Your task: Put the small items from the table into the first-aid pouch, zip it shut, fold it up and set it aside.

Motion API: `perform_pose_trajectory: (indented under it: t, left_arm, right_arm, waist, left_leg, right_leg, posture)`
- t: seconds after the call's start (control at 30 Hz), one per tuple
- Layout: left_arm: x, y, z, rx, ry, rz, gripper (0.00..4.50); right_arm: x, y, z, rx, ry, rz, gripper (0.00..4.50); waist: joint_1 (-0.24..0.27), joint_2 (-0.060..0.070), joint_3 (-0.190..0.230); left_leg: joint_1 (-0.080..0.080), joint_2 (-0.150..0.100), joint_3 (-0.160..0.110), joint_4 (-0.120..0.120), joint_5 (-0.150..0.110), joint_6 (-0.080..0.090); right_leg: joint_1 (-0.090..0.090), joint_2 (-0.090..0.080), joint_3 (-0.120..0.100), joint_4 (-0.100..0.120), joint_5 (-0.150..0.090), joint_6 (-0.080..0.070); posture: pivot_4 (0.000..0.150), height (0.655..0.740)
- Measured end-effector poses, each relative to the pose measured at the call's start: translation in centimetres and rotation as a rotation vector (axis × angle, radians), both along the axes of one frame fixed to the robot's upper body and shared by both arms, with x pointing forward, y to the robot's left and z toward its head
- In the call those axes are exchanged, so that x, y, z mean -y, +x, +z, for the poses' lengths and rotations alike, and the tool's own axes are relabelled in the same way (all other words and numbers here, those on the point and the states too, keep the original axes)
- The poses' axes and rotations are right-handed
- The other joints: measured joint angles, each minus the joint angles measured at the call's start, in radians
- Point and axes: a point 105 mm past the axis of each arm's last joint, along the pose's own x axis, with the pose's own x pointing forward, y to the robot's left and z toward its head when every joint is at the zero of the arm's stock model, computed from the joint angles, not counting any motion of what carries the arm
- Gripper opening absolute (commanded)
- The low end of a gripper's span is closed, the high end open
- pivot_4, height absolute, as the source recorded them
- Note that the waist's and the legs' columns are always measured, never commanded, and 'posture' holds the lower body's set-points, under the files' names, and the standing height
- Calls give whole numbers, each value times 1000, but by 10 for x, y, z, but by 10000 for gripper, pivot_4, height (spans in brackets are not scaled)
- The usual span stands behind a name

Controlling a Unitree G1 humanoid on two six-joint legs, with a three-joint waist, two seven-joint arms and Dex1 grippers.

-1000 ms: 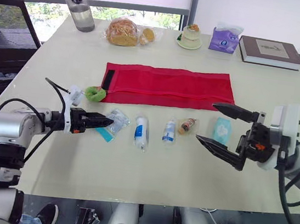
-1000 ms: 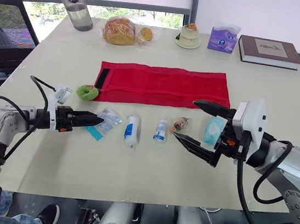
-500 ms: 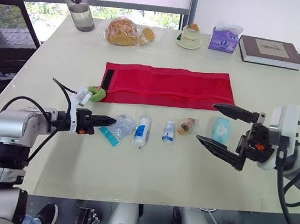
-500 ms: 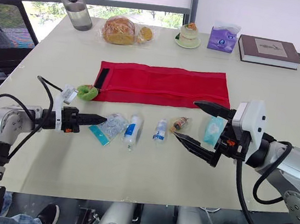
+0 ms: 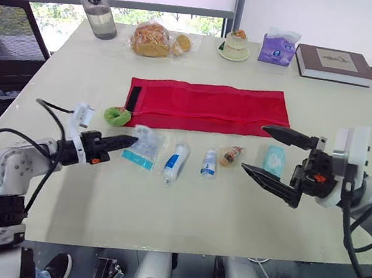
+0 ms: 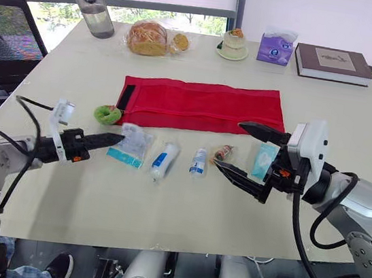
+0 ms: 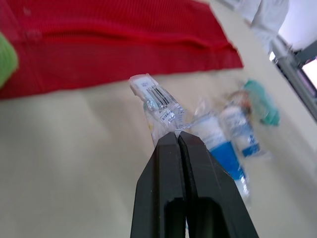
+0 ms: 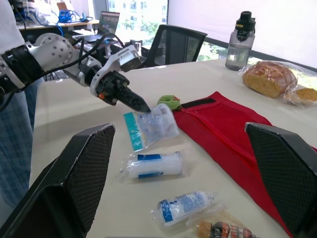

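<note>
The red first-aid pouch (image 5: 207, 107) lies flat and unfolded in the middle of the table. My left gripper (image 5: 131, 141) is shut on the corner of a clear packet with a teal strip (image 5: 145, 147), which hangs tilted just in front of the pouch's left end; the wrist view shows the packet (image 7: 159, 105) pinched at the fingertips. A white-blue tube (image 5: 175, 161), a small bottle (image 5: 209, 163), a small brown item (image 5: 232, 155) and a teal packet (image 5: 274, 159) lie in a row. My right gripper (image 5: 253, 147) hovers open beside the teal packet. A green roll (image 5: 115, 114) sits by the pouch's black strap.
Along the far edge stand a water bottle (image 5: 97, 7), bagged bread (image 5: 154, 39), a small dessert on a plate (image 5: 236, 46), a purple tissue pack (image 5: 278, 48) and a book (image 5: 334, 64). A black chair (image 5: 7, 40) is off the table's left side.
My left gripper has raised the clear packet by its corner and carried it slightly toward the pouch. The white-blue tube has tilted a little. The right gripper has hardly moved.
</note>
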Motion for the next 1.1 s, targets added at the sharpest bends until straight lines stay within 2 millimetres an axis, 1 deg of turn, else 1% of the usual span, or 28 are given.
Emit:
perform_pose_trajectory:
  t: [0.07,0.13,0.2,0.3,0.4,0.5,0.57,0.67,0.83,0.93,1.07,1.1]
  left_arm:
    - [-2,-3,-3,-4,5,14,361]
    - [-6,-9,-10,-31,20,43,361]
    - [-10,-17,-16,-62,26,66,361]
    - [-16,-31,-19,-97,28,101,361]
    - [-15,-44,-19,-114,35,107,361]
    - [-13,-52,-22,-129,19,122,361]
    - [-14,-58,-26,-148,19,141,361]
    - [-15,-67,-34,-186,16,157,361]
    - [-15,-80,-43,-235,0,162,361]
    - [-17,-85,-46,-253,0,164,8038]
    - [-20,-86,-45,-249,10,163,27396]
    - [-21,-85,-44,-246,10,161,31430]
  right_arm:
    - [-1,0,0,0,-2,7,45000]
    - [-1,0,-1,0,-5,12,45000]
    - [-1,0,-1,-3,-7,16,45000]
    - [0,0,-2,-6,-9,19,45000]
    - [0,-1,-2,-8,-11,24,45000]
    - [-1,-1,-3,-6,-14,29,45000]
    - [-2,-1,-4,-7,-15,37,45000]
    - [-3,-2,-5,-10,-22,52,45000]
    - [-5,-2,-8,-15,-23,63,45000]
    - [-5,-3,-8,-16,-22,68,45000]
    - [-6,-2,-9,-13,-18,64,45000]
    - [-6,-2,-9,-14,-16,62,45000]
  waist:
    - [-1,0,0]
    - [-5,0,0]
    - [-6,0,0]
    - [-4,0,0]
    - [-1,0,0]
    - [1,0,0]
    - [0,0,0]
    - [-2,0,0]
    - [-1,0,0]
    - [0,0,0]
    - [1,0,0]
    - [1,0,0]
  left_leg:
    - [0,0,0,0,0,0]
    - [0,0,0,-1,0,0]
    - [0,1,0,-2,0,0]
    - [0,1,-1,-2,0,0]
    - [1,1,-2,-1,0,0]
    - [1,1,-2,0,0,0]
    - [1,1,-2,0,0,0]
    - [2,1,-2,-1,0,0]
    - [2,1,-2,-1,0,0]
    - [2,0,-2,-1,0,0]
    - [2,0,-3,-1,0,0]
    - [2,0,-3,-2,0,0]
  right_leg:
    - [0,0,0,0,0,0]
    - [0,0,1,0,0,0]
    - [0,0,0,0,0,0]
    - [0,0,0,0,0,0]
    - [0,-1,0,0,0,0]
    - [0,-3,0,0,0,0]
    - [0,-3,0,0,0,0]
    - [0,-9,-1,0,0,0]
    - [-1,-11,-4,0,0,-1]
    - [-1,-15,-9,0,0,-1]
    - [-1,-17,-12,-1,0,-1]
    - [-1,-17,-12,-1,0,-1]
  posture:
    - [1500,7387]
    - [1500,7387]
    - [1500,7387]
    - [1500,7387]
    - [1500,7387]
    - [1500,7387]
    - [1500,7387]
    - [1500,7387]
    - [1500,7387]
    - [1500,7387]
    - [1500,7387]
    - [1500,7387]
